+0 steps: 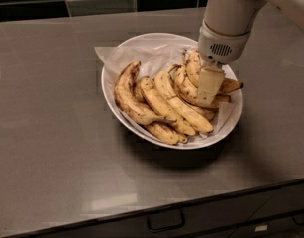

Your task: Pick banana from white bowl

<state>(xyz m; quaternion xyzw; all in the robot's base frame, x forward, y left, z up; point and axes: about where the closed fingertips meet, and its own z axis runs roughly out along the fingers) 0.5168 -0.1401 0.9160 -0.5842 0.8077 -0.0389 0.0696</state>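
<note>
Nearest the camera, the front edge of the counter carries dark cabinet drawers; a dark bar-shaped drawer handle [165, 222] shows below the edge. Above it lies the smooth grey countertop [57, 133], with a soft glare along its near part.

The large, shallow, oval white ceramic bowl [109, 99] stands on the countertop, right of centre. It is lined with crumpled white paper [123, 58], which rises past the rim at the far left. The bowl holds a heap of speckled yellow bananas.

- A big banana with a thick arched back and brown edges [126, 95] lies at the left of the heap.
- Longer, straighter, paler bananas [178, 105] lie across the middle, running towards the near right rim.
- The short, plump, strongly curved, brown-speckled yellow banana [193, 71] lies at the far right of the heap, inside the bowl. It rests on the other fruit, with its thin dark stem towards the back and its browned tip near the right rim.

The cream-coloured two-finger gripper [209, 94] points down into the right side of the bowl, directly in front of that banana and partly covering it. Its lower end sits against the fruit on that side. Whether it is spread, pressed together or pinching anything cannot be told. The pale cylindrical arm [230, 14], with a small vent grille at its lower end, rises from the gripper to the upper right corner.

At the back, a wall of dark glossy tiles [97, 4] with pale joints meets the countertop.
</note>
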